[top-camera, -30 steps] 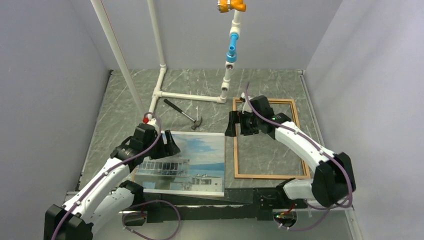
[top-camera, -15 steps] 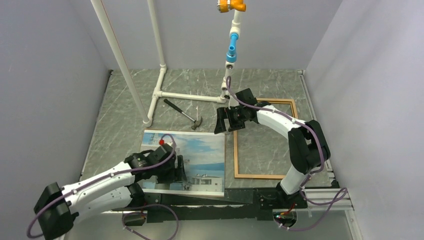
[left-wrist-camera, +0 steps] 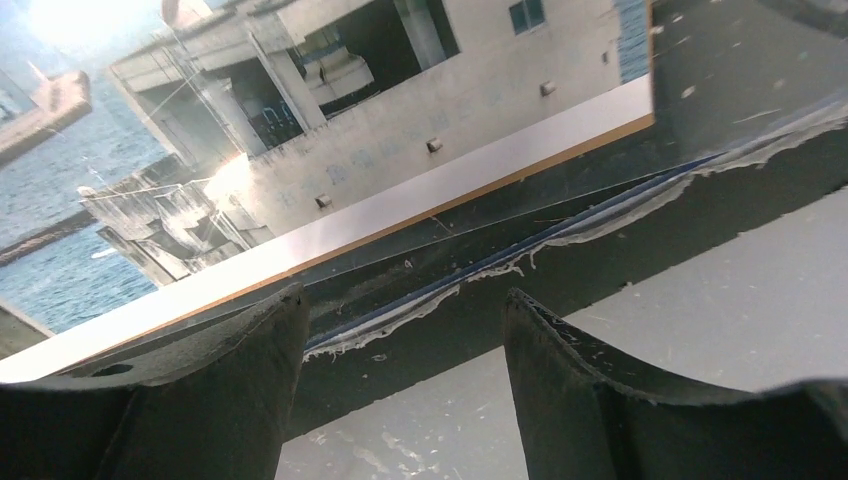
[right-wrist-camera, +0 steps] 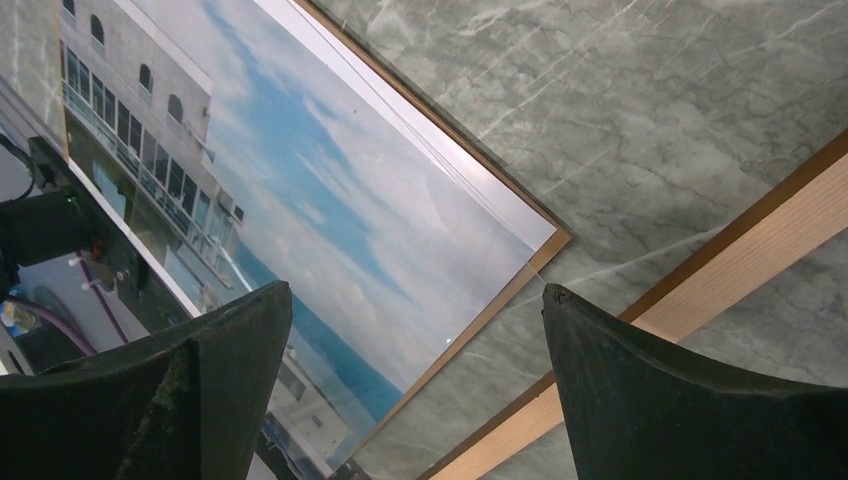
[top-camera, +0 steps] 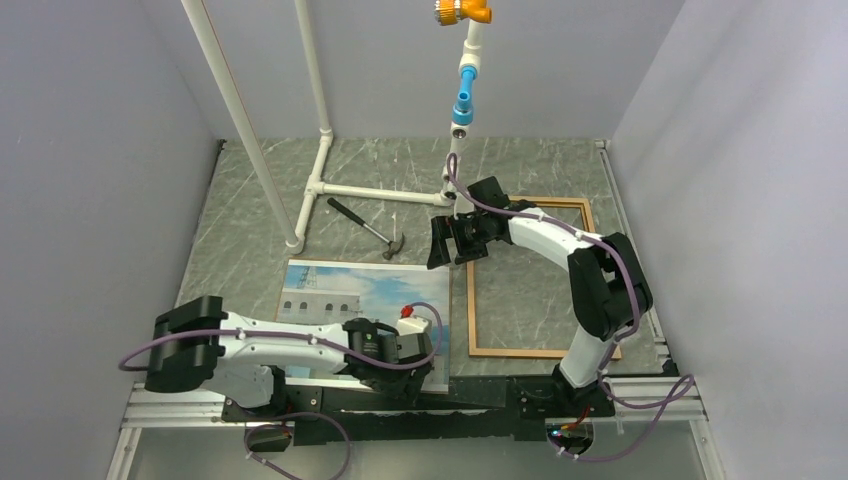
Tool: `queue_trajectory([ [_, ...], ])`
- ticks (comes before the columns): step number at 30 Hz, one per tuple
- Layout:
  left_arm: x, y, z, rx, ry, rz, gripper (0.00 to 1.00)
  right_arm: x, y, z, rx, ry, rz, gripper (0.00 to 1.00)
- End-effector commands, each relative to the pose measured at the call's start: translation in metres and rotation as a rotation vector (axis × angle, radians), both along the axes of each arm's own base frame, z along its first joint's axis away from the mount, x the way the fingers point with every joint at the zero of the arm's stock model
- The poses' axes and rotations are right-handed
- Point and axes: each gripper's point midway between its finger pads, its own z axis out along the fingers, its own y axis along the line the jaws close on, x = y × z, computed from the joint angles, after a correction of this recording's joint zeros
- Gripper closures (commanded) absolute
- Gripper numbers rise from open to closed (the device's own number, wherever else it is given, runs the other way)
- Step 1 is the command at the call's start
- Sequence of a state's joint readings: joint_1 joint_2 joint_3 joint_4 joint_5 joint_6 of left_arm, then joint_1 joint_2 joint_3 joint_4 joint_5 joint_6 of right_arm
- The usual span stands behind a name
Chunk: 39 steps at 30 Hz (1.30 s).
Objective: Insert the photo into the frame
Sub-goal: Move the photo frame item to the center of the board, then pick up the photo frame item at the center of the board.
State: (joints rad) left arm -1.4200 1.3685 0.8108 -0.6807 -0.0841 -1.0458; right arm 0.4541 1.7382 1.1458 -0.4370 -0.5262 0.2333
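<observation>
Glossy photo point(top-camera: 340, 300) lies flat left of frame point(top-camera: 530, 351), so L gripper point(top-camera: 428, 345) sits low at its near edge, jaws apart, empty, prob. to pry it; R gripper point(top-camera: 445, 245) hovers spread, empty.

- The left gripper point(left-wrist-camera: 400, 310) is hovering with its dark fingers point(left-wrist-camera: 200, 400) spread apart, near the print's edge.
- The photo point(left-wrist-camera: 330, 130) is lying flat, showing a white building and blue sea.
- A thin brown edge point(left-wrist-camera: 450, 201) is running along its white border.
- A ragged-fringed dark strip point(left-wrist-camera: 600, 230) is running alongside.
</observation>
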Motion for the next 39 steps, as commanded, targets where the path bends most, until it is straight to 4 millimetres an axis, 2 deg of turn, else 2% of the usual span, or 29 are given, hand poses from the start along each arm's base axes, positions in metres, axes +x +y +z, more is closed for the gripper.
queue_trajectory([
  [1,-0.006,-0.01,-0.002,-0.025,0.005,0.012,0.26,0.008,0.005,0.0,0.002,-0.022,0.039,0.03],
  [4,-0.013,-0.012,-0.005,-0.074,0.039,0.0,0.27,0.005,0.005,-0.008,-0.01,0.006,0.046,0.03],
  [12,-0.022,0.006,-0.026,-0.045,0.079,0.03,0.28,-0.012,0.007,-0.03,-0.082,0.072,0.097,0.04],
  [20,-0.019,0.024,-0.041,-0.021,0.083,0.091,0.27,-0.034,0.012,-0.02,-0.023,0.118,0.163,0.06],
  [26,-0.018,0.035,-0.045,-0.016,0.074,0.108,0.27,-0.052,0.012,-0.012,0.034,0.166,0.203,0.14],
  [32,-0.016,0.042,-0.05,0.016,0.063,0.108,0.27,-0.061,0.006,-0.006,0.138,0.233,0.195,0.22],
  [36,-0.015,0.043,-0.051,0.032,0.054,0.104,0.28,-0.064,-0.001,-0.008,0.213,0.32,0.17,0.24],
  [39,-0.015,0.042,-0.052,0.032,0.056,0.101,0.28,-0.066,-0.005,-0.018,0.223,0.389,0.151,0.26],
])
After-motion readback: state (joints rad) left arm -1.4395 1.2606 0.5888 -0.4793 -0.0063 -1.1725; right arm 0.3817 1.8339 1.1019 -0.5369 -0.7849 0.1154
